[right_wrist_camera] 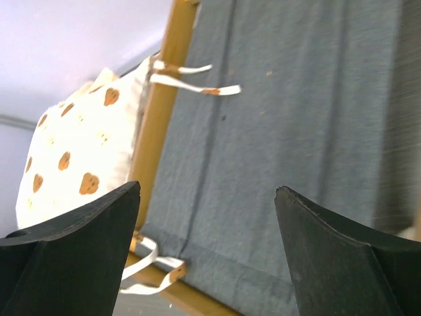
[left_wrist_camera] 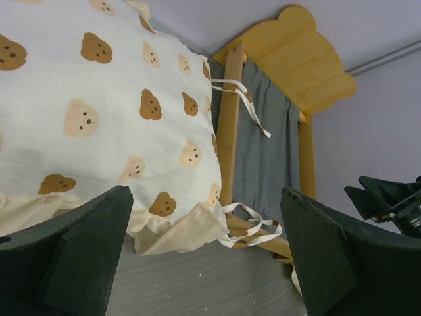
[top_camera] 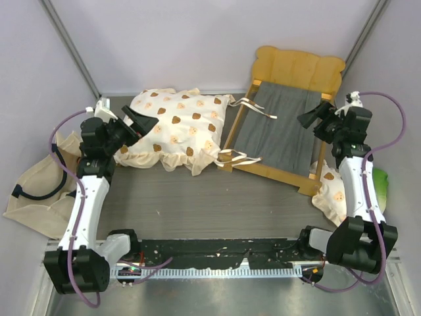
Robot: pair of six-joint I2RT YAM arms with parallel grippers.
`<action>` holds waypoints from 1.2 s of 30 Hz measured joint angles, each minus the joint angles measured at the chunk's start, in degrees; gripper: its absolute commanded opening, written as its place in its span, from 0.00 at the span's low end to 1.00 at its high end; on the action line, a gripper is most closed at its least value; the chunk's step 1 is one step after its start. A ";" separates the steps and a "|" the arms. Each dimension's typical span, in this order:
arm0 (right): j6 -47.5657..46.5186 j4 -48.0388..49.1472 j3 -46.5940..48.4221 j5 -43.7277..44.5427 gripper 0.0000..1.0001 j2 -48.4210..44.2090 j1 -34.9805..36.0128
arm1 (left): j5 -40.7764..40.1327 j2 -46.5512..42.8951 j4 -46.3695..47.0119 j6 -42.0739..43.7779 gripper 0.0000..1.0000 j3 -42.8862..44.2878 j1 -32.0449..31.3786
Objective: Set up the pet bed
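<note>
The pet bed (top_camera: 260,172) is a light-wood frame with a scalloped headboard (top_camera: 299,66) and a bare grey fabric base (top_camera: 276,125), lying at the back right. Its cream bear-print cushion (top_camera: 174,128) lies on the table beside the frame's left rail, with white ties (top_camera: 240,158) draped over that rail. My left gripper (top_camera: 146,123) hovers open at the cushion's left side; in the left wrist view the left gripper (left_wrist_camera: 206,192) frames the cushion (left_wrist_camera: 99,99) and the rail (left_wrist_camera: 230,118). My right gripper (top_camera: 310,117) is open above the base's right edge; in the right wrist view the right gripper (right_wrist_camera: 207,187) looks down on the grey fabric (right_wrist_camera: 283,118).
A beige tote bag (top_camera: 39,191) with black handles lies at the left table edge. A second bear-print pillow (top_camera: 332,194) sits by the bed's near right corner, partly under the right arm. Something green (top_camera: 381,184) shows at the far right. Walls enclose the back and sides.
</note>
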 measured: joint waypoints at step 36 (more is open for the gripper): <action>8.68 -7.82 44.83 18.86 0.89 54.62 46.40 | -13.79 0.26 -22.77 18.88 1.00 7.87 0.04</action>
